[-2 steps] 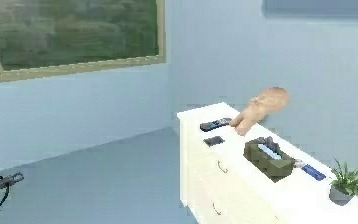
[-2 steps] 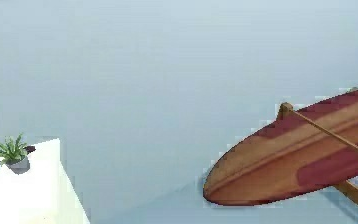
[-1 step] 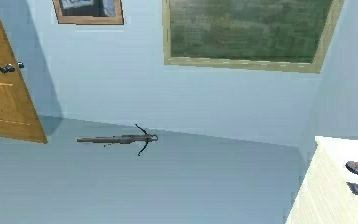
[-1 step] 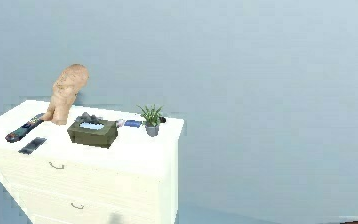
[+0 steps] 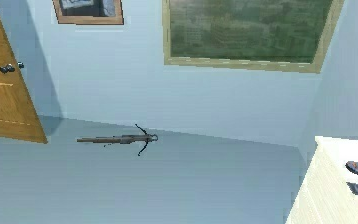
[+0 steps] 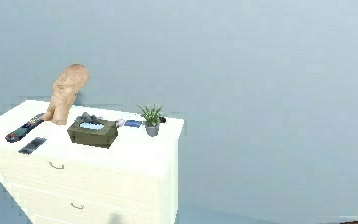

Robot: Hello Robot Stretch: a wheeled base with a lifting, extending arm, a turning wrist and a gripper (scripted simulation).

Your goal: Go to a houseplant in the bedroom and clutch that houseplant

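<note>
A small houseplant (image 6: 151, 118) with green spiky leaves in a grey pot stands near the back right corner of a white dresser (image 6: 137, 165) in the arm side view. The same dresser's corner (image 5: 332, 185) shows at the forward view's lower right.
On the dresser lie a tan bust (image 6: 67, 92), a dark green tissue box (image 6: 93, 130), two dark remotes (image 6: 25, 128) and a small blue-white item (image 6: 130, 123). In the forward view a wooden door (image 5: 7, 75) stands at left, a dark long object (image 5: 122, 139) lies on the floor, and framed pictures (image 5: 252, 30) hang on the wall.
</note>
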